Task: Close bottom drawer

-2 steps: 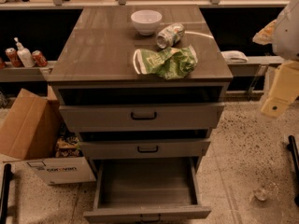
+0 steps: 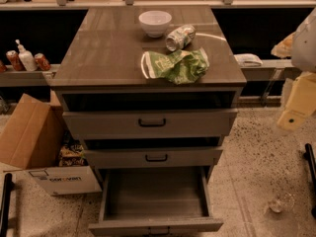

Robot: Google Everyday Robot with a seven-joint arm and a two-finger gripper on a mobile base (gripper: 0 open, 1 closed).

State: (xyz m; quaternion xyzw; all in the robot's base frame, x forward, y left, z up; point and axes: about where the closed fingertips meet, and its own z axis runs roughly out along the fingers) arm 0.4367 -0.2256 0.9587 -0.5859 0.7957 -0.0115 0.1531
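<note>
The bottom drawer (image 2: 155, 225) is pulled far out of the grey cabinet, and its empty grey box interior (image 2: 155, 191) is open to view. Its front panel lies at the bottom edge of the camera view, and the handle is barely visible. The two drawers above, the top one (image 2: 150, 123) and the middle one (image 2: 154, 157), stand slightly open. My gripper (image 2: 292, 116) hangs at the right edge of the view, higher than the cabinet top. It is well to the right of the cabinet and touches nothing.
On the cabinet top (image 2: 98, 58) sit a white bowl (image 2: 155, 22), a tipped can (image 2: 179, 37) and a green bag (image 2: 177, 65). An open cardboard box (image 2: 34, 137) stands on the floor to the left. A clear cup (image 2: 280, 202) lies on the floor to the right. Shelves run behind.
</note>
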